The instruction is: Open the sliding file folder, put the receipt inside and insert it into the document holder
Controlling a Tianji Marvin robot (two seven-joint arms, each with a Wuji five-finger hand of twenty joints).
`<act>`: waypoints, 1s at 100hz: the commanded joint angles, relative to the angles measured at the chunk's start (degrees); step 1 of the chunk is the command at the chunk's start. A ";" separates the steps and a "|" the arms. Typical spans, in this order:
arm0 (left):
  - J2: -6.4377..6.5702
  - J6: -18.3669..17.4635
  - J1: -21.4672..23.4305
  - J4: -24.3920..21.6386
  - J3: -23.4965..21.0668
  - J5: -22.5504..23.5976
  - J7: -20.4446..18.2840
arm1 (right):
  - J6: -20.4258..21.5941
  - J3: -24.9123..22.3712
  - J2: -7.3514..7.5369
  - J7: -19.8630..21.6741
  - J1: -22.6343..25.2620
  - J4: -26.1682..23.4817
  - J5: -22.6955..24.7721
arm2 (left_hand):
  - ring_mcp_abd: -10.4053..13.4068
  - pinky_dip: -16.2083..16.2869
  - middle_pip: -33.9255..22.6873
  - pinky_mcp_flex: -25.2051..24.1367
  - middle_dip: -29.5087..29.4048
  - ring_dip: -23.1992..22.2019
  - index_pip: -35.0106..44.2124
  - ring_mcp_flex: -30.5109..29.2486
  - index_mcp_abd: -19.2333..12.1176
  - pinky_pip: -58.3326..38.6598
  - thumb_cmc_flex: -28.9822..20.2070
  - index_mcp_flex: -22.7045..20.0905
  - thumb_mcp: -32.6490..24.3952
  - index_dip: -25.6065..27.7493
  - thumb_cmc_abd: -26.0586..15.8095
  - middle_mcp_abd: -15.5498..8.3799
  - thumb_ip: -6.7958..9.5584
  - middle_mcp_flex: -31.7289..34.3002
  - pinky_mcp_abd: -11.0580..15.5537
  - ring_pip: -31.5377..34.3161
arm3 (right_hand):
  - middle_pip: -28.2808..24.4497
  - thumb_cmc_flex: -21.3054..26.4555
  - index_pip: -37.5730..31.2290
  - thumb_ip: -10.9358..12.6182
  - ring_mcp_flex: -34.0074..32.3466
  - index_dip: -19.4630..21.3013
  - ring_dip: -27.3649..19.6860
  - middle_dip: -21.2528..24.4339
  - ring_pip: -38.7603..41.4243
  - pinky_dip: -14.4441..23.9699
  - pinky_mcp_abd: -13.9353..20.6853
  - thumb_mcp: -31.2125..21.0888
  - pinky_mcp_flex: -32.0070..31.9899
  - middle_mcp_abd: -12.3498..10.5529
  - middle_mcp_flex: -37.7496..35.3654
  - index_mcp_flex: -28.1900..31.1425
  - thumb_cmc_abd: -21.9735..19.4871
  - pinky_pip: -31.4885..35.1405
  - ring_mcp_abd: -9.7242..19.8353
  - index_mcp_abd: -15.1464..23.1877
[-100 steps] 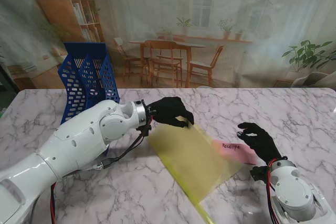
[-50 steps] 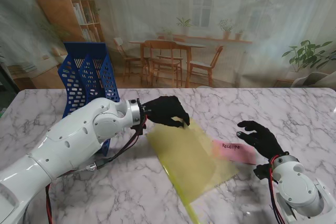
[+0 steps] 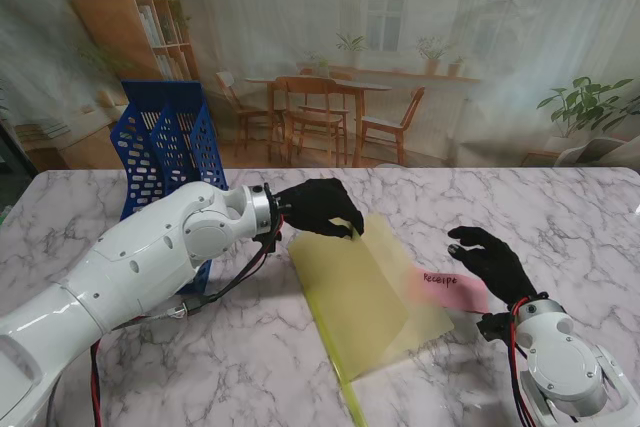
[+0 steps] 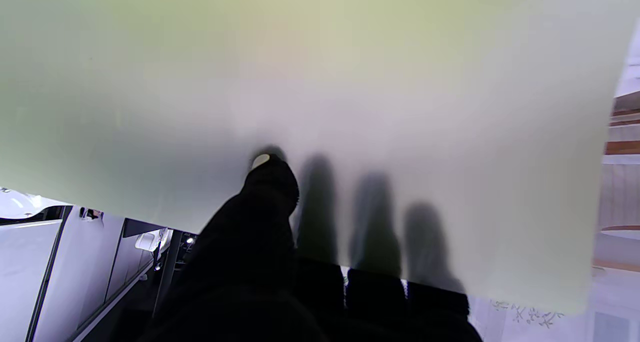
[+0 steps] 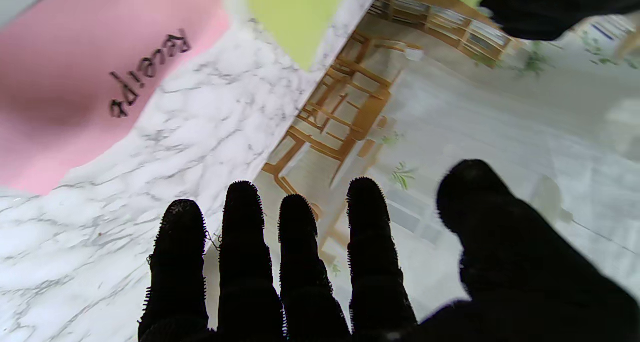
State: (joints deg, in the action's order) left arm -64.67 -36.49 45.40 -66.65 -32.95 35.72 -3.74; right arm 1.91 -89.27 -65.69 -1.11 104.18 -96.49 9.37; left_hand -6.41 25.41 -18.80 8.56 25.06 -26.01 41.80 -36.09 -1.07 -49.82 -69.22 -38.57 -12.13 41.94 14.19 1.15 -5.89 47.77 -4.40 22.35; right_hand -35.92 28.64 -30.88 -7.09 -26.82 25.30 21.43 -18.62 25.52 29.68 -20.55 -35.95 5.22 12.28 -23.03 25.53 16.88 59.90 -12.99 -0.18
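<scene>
In the stand view, at the upper left of the frame, you see the blue document holder (image 3: 165,152) standing upright on the marble desk (image 3: 300,367), close behind your left arm. To the right of it, near the middle of the frame, your left hand (image 3: 318,207) grips the far edge of the yellow-green file folder (image 3: 365,292) and holds this edge lifted, while the near part of the folder reaches down toward the lower middle of the frame. The near edge looks blurred, so you cannot tell if it touches the desk.

The left wrist view adds what the stand view does not show: the thumb (image 4: 270,182) lies on the camera side of the translucent sheet, and the other fingers (image 4: 372,202) are only dark shadows behind it, so the sheet is pinched between them. The folder (image 4: 320,82) fills nearly all of this picture.

Farther to the right in the stand view, the pink receipt (image 3: 450,289) lies flat on the desk, its left end under or against the folder's corner; you cannot tell which. At the right of the frame your right hand (image 3: 492,259) holds nothing, fingers apart, just beside the receipt's right end.

The right wrist view shows the written word on the receipt (image 5: 95,77) clearly, and the right hand (image 5: 320,262) with fingers straight and apart, not touching the paper.
</scene>
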 commanded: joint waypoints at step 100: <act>-1.44 1.75 -1.31 2.20 1.64 -0.04 0.86 | 3.67 -1.35 0.50 4.37 2.85 -2.21 -1.43 | -3.33 8.48 -5.05 5.14 5.74 -13.21 19.76 -4.72 0.78 -13.52 -4.75 -11.61 -12.86 6.86 -7.03 0.70 1.66 -1.83 -4.17 9.12 | 1.39 -1.20 2.43 0.89 -4.86 0.19 0.52 0.10 -0.57 0.58 -0.71 0.96 2.45 0.57 -5.41 4.37 1.51 2.12 -1.00 -0.41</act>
State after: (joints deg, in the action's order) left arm -66.16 -34.75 44.11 -64.15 -31.08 35.78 -2.18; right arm 5.65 -90.38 -64.97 1.98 106.69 -98.90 12.38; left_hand -9.71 34.14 -24.40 14.19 30.60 -39.67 41.26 -41.28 1.93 -63.58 -69.19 -38.58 -15.42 44.58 14.30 2.63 -7.30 47.75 -8.07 32.39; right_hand -35.23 26.89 -29.05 -7.07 -32.21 25.01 21.38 -18.21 25.08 30.22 -21.95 -34.15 8.36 13.16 -28.34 30.43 16.93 61.62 -14.95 -1.63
